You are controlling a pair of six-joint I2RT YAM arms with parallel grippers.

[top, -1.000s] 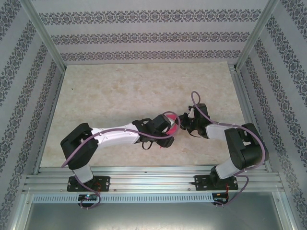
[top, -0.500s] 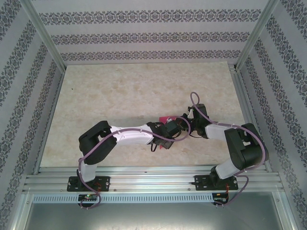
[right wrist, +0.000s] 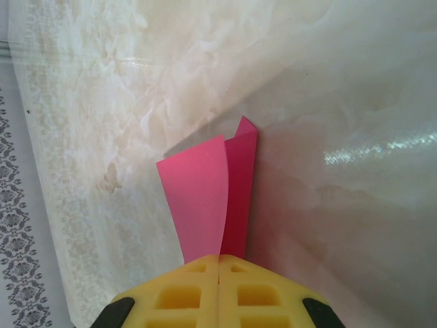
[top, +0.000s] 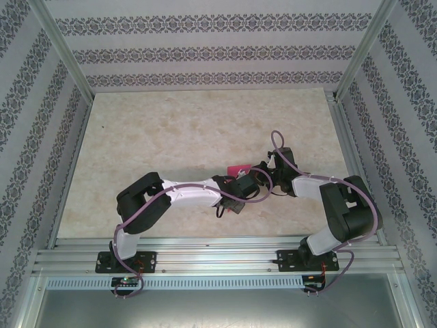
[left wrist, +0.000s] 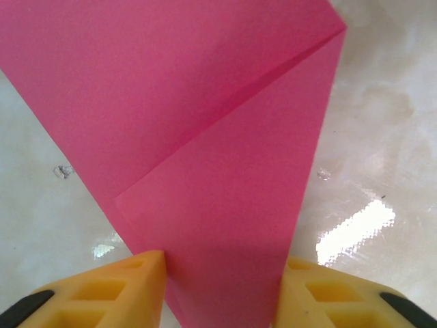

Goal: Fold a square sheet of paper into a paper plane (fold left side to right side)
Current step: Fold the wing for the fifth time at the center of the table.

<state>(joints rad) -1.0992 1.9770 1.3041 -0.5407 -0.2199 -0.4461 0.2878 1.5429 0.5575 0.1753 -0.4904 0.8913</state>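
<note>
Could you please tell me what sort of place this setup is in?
Probably a purpose-built robot test cell: aluminium frame posts hold wallpaper-patterned panels around a marble-look tabletop, and two robot arms are bolted to a rail at its near edge.

Both arms reach to frame ctr in top view. L gripper [left wrist: 222,266] jaws apart; R gripper [right wrist: 218,263] pinched on pink paper [right wrist: 205,191].

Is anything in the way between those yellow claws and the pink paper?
Nothing visible is. The right gripper is shut on the pink paper, and the left gripper straddles it with open fingers.
</note>
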